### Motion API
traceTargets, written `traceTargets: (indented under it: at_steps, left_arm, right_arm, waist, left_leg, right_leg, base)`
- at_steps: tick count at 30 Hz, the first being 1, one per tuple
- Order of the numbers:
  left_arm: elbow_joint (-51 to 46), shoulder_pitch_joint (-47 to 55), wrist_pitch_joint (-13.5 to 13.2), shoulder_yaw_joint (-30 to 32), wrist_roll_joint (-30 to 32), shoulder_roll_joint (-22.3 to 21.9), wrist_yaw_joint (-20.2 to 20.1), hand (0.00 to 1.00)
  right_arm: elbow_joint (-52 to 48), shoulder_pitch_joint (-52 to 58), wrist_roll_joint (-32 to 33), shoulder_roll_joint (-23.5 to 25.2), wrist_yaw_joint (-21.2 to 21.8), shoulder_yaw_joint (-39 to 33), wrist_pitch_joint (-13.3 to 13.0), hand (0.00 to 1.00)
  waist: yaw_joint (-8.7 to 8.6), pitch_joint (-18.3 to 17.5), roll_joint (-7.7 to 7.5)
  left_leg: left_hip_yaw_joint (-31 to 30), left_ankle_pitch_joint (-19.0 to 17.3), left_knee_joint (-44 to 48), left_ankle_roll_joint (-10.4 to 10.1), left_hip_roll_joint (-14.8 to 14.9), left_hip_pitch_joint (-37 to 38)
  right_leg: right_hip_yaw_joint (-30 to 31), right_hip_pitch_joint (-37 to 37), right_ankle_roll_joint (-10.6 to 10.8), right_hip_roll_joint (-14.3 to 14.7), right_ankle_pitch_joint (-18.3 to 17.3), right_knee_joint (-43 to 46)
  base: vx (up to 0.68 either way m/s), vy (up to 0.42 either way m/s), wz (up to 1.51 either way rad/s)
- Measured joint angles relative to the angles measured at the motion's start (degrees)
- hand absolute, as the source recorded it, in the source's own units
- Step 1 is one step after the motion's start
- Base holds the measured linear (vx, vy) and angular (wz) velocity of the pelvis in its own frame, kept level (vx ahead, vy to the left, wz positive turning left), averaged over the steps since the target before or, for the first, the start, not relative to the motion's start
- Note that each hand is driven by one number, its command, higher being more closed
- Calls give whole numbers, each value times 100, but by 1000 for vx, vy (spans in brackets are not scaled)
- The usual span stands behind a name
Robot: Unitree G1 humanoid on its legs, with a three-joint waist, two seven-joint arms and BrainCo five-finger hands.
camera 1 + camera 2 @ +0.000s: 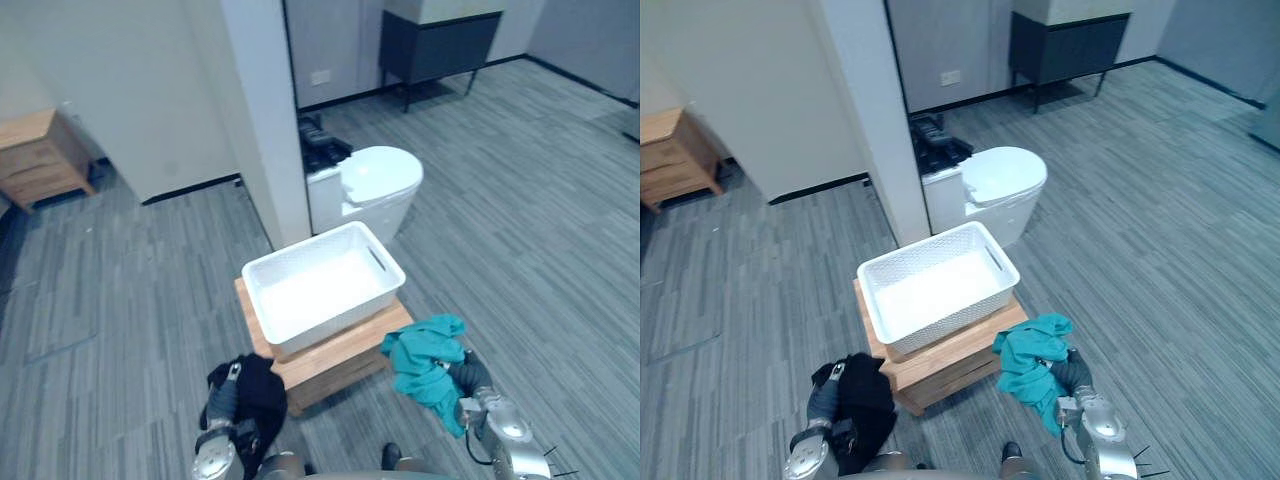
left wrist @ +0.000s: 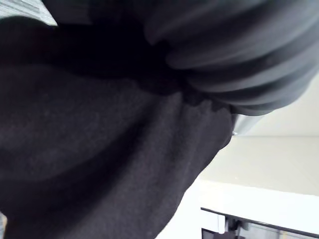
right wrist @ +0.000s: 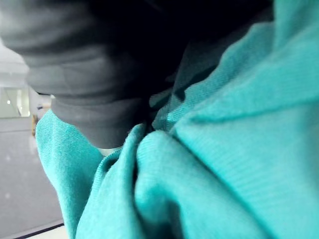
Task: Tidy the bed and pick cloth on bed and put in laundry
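We see a bunched black cloth (image 1: 262, 395) left and a crumpled teal cloth (image 1: 425, 355) right of the white lattice basket (image 1: 335, 322), which sits on a wooden stand (image 1: 345, 357).

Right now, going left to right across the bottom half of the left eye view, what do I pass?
black cloth → white laundry basket on the wooden crate → teal cloth.

Two silver-grey arms (image 1: 505, 432), dark ribbed wrist covers (image 2: 239, 59).
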Motion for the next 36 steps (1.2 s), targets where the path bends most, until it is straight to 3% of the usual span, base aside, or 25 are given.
traceTargets:
  at_steps: [3, 6, 8, 9, 10, 12, 14, 15, 16, 17, 18, 20, 28, 34, 36]
  left_arm:
    - [1, -7, 26, -13, 73, -18, -118, 100]
    - [2, -66, 65, -238, 236, 213, -242, 100]
    - [38, -142, 136, -350, 340, 296, -285, 100]
    - [50, -151, 144, -458, 383, 405, -318, 100]
    - [55, -152, 144, -486, 393, 462, -353, 100]
    - [110, -267, 144, -523, 407, 675, -396, 100]
    - [155, -436, 148, -538, 409, 714, -404, 100]
    - [161, -517, 174, -624, 409, 761, -392, 100]
    - [158, -529, 227, -703, 409, 835, -383, 100]
    - [203, -547, 257, -719, 412, 868, -384, 100]
    - [259, -531, 282, -718, 408, 759, -365, 100]
    - [257, -535, 280, -746, 406, 716, -383, 100]
    - [357, -500, 272, -737, 405, 750, -404, 100]
    - [537, -500, 256, -749, 403, 744, -524, 100]
    - [558, -501, 255, -775, 381, 737, -535, 100]
  right_arm:
    - [-27, -71, 5, 82, -120, 35, -8, 100]
    - [-28, 90, 10, 294, -247, -9, -7, 100]
    - [-27, 112, 11, 332, -320, -7, -13, 100]
    - [-36, 205, 14, 422, -358, -7, -80, 100]
    - [-93, 297, 14, 485, -367, -7, -128, 100]
    - [-487, 484, 11, 583, -393, -31, -190, 100]
    - [-909, 507, 7, 595, -456, -163, -202, 100]
    - [-1182, 520, -5, 609, -464, -284, -231, 100]
    - [-1354, 556, -8, 618, -465, -305, -285, 100]
    - [-1423, 553, -8, 579, -463, -314, -307, 100]
    - [-1460, 384, -10, 483, -450, -325, -313, 100]
    - [-1680, 209, -22, 417, -441, -376, -328, 100]
    - [-2719, -94, -78, -91, 53, -413, -249, 100]
    - [-2683, -448, -259, -221, 291, 16, 136, 100]
    - [-2418, -670, -305, -223, 300, 174, 266, 100]
  waist:
    - [-31, 40, -176]
    - [-167, 150, -611]
    - [-247, 206, -583]
    - [-337, 236, -497]
    - [-346, 233, -459]
    - [-419, 177, -544]
    - [-549, 175, -547]
    - [-563, 133, -622]
    - [-565, 63, -746]
    - [-558, 21, -827]
    - [-500, -6, -630]
    - [-514, -23, -500]
    - [-518, -105, -577]
    - [-449, -157, -551]
    - [-349, -179, -517]
  left_leg:
    - [-32, 244, -398, 172, -224, 148]
    - [-200, 219, -973, 205, -678, 481]
    - [-404, 254, -1059, 265, -641, 580]
    - [-602, 324, -965, 348, -475, 686]
    - [-729, 319, -889, 362, -408, 693]
    - [-1059, 383, -903, 316, -353, 730]
    - [-1317, 416, -894, 274, -354, 666]
    - [-1398, 410, -894, 251, -430, 694]
    - [-1442, 362, -906, 183, -594, 767]
    - [-1437, 302, -921, 117, -631, 858]
    - [-1397, 221, -894, 14, -486, 868]
    - [-1362, 132, -906, -49, -383, 868]
    - [-1273, 69, -931, -56, -320, 833]
    - [-1299, 74, -906, -51, -397, 732]
    - [-1321, 76, -906, -52, -398, 729]
  right_leg:
    - [-155, 27, 79, -166, -190, 154]
    - [-453, -223, 336, -700, -788, 1264]
    - [-360, -713, 414, -839, -556, 2446]
    - [-202, -969, 275, -697, -567, 3003]
    - [-72, -987, 261, -588, -754, 2943]
    - [541, -958, 274, -248, -864, 2089]
    - [1131, -944, 312, -2, -767, 1207]
    - [1377, -849, 327, 43, -241, 599]
    - [1448, -788, 246, -31, 705, 343]
    - [1373, -743, 342, -94, 566, 392]
    - [1430, -668, 350, 11, 564, 290]
    - [1425, -593, 350, 93, 562, 16]
    - [1410, -364, 312, 135, 691, -478]
    - [1321, -345, 330, 34, 757, -617]
    - [1284, -305, 317, 25, 787, -682]
  base:
    - [16, 13, 25]
    - [36, 89, 72]
    - [51, 111, 66]
    - [63, 128, 63]
    - [135, 71, 75]
    - [204, -53, 78]
    - [227, -96, 78]
    - [246, -128, 67]
    - [246, -150, 53]
    - [230, -145, 9]
    - [192, -112, -14]
    - [156, -78, -18]
    - [11, -5, -4]
    - [-16, 41, 6]
    - [2, 23, 11]
